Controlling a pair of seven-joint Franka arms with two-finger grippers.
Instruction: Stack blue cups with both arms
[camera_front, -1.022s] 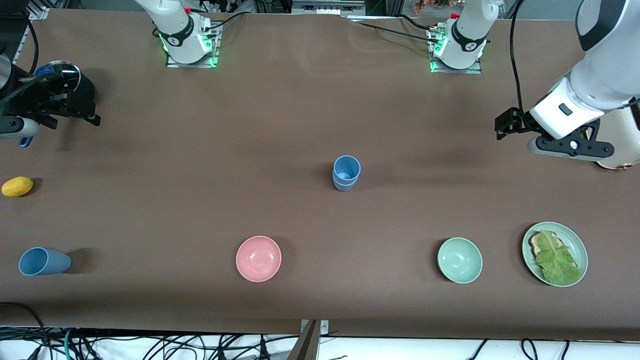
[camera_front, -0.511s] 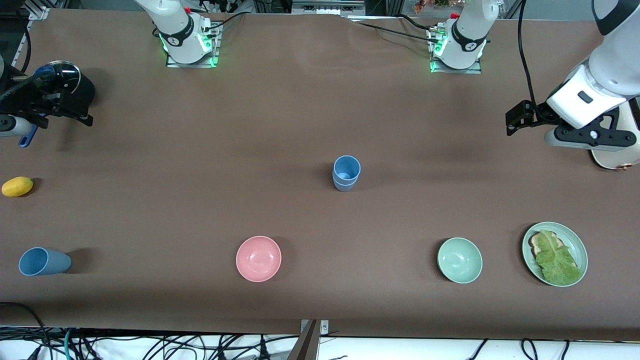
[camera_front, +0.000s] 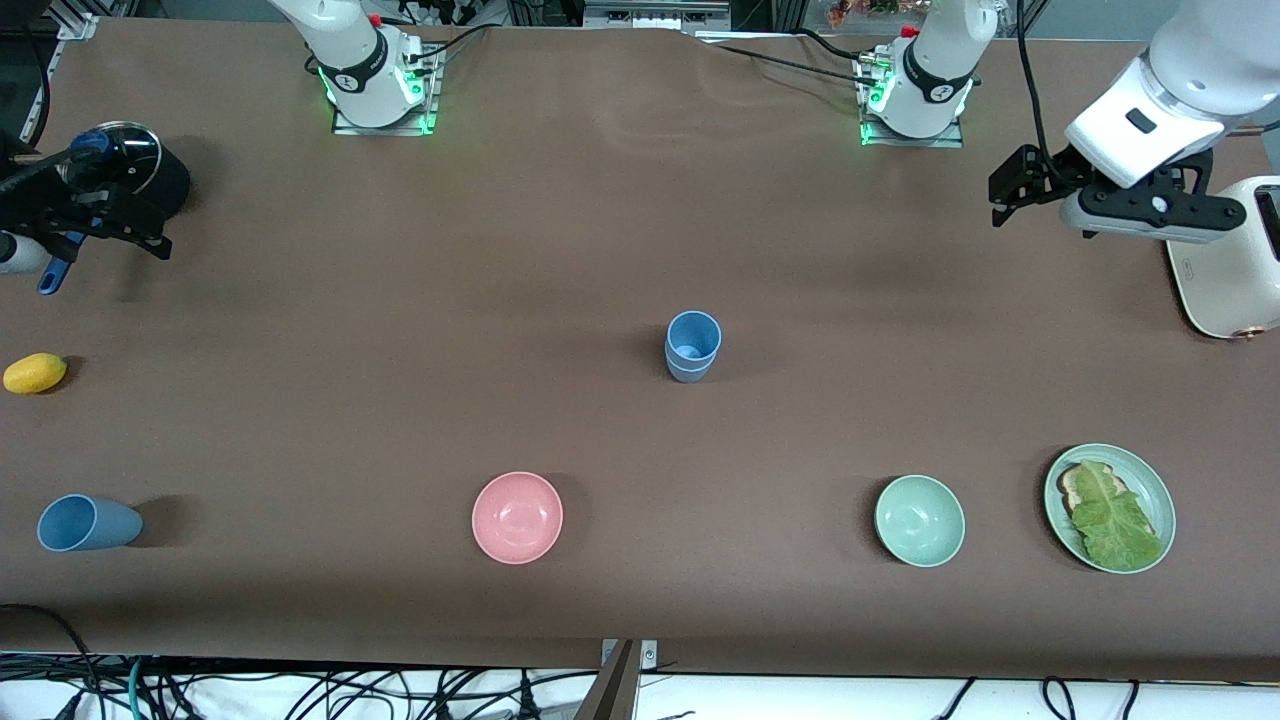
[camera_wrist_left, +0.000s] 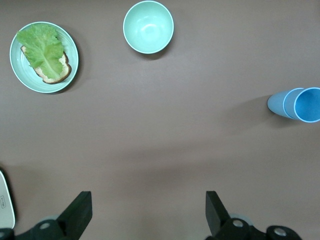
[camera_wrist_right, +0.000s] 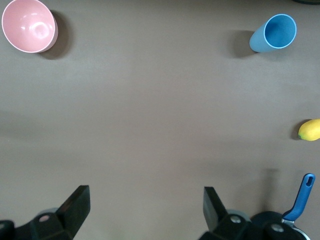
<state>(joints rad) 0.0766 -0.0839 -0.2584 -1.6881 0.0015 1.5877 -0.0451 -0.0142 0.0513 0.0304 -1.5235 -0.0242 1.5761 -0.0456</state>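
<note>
Two blue cups (camera_front: 692, 345) stand nested upright at the middle of the table; they also show in the left wrist view (camera_wrist_left: 295, 104). A third blue cup (camera_front: 85, 523) stands upright at the right arm's end, near the front camera, and shows in the right wrist view (camera_wrist_right: 272, 33). My left gripper (camera_front: 1005, 190) is open and empty, up in the air at the left arm's end (camera_wrist_left: 147, 212). My right gripper (camera_front: 120, 225) is open and empty at the right arm's end, beside a black pot (camera_wrist_right: 145, 207).
A pink bowl (camera_front: 517, 517), a mint bowl (camera_front: 919, 520) and a green plate (camera_front: 1165, 490) with toast and lettuce sit near the front camera. A lemon (camera_front: 35, 372) and a black pot (camera_front: 130, 165) with a blue handle are at the right arm's end. A white appliance (camera_front: 1225, 270) is at the left arm's end.
My left gripper has moved toward the robots' bases. My right gripper has drifted toward the table's end. The cups have not moved.
</note>
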